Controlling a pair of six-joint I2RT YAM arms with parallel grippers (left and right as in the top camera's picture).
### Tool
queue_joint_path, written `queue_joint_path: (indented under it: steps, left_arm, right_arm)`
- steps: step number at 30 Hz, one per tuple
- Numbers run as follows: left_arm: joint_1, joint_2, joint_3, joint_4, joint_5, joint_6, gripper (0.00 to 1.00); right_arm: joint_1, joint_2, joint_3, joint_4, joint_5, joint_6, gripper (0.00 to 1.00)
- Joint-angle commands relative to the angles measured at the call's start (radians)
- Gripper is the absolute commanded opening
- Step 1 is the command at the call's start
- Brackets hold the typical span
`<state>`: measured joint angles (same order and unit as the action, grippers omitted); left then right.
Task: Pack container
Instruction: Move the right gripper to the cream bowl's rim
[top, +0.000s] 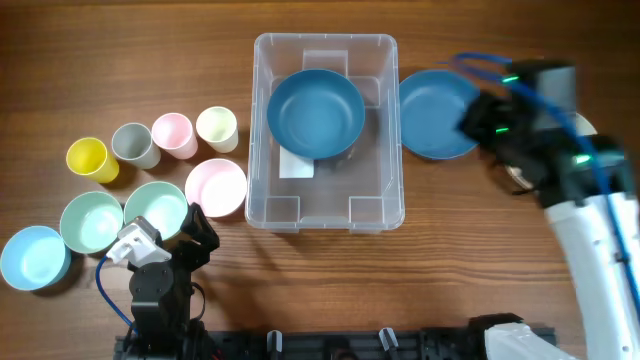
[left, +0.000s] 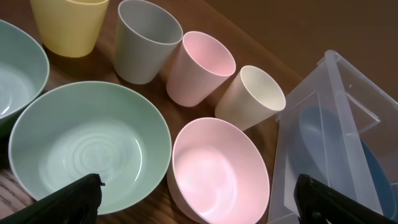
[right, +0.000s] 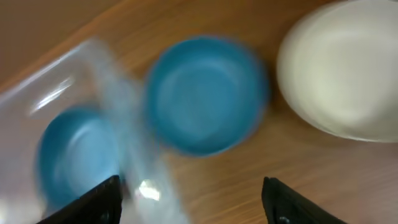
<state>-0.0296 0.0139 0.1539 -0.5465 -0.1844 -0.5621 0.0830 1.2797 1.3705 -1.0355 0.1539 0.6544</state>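
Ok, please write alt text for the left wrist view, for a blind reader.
A pink bowl and a green bowl sit close in front of the open left gripper. Behind them stand a yellow cup, grey cup, pink cup and cream cup; the clear container is at right.

A brown wooden table (top: 100, 60) with visible grain fills every view, evenly lit.
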Motion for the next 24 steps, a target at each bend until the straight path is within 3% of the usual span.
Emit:
queue_joint_path:
  steps: [1,6,10,18,24]
  left_arm:
    - [0.008,-0.007,-0.006,0.004,0.009,0.008,1.00]
    - [0.008,-0.007,-0.006,0.004,0.009,0.008,1.00]
    - [0.008,-0.007,-0.006,0.004,0.009,0.008,1.00]
    - [0.008,-0.007,-0.006,0.004,0.009,0.008,1.00]
    - [0.008,-0.007,-0.006,0.004,0.009,0.008,1.00]
  right_arm:
    - [-0.248,0.032,0.009,-0.045,0.003,0.090,0.76]
    - [-0.520,0.091,-0.041,-0.093,-0.025,0.107,0.81]
    - [-0.654,0.143,-0.135,-0.056,-0.074,0.105,0.81]
    - [-0.694,0.311,-0.319,0.189,-0.158,0.105,0.80]
    - [-0.694,0.455,-0.324,0.269,-0.167,0.116,0.65]
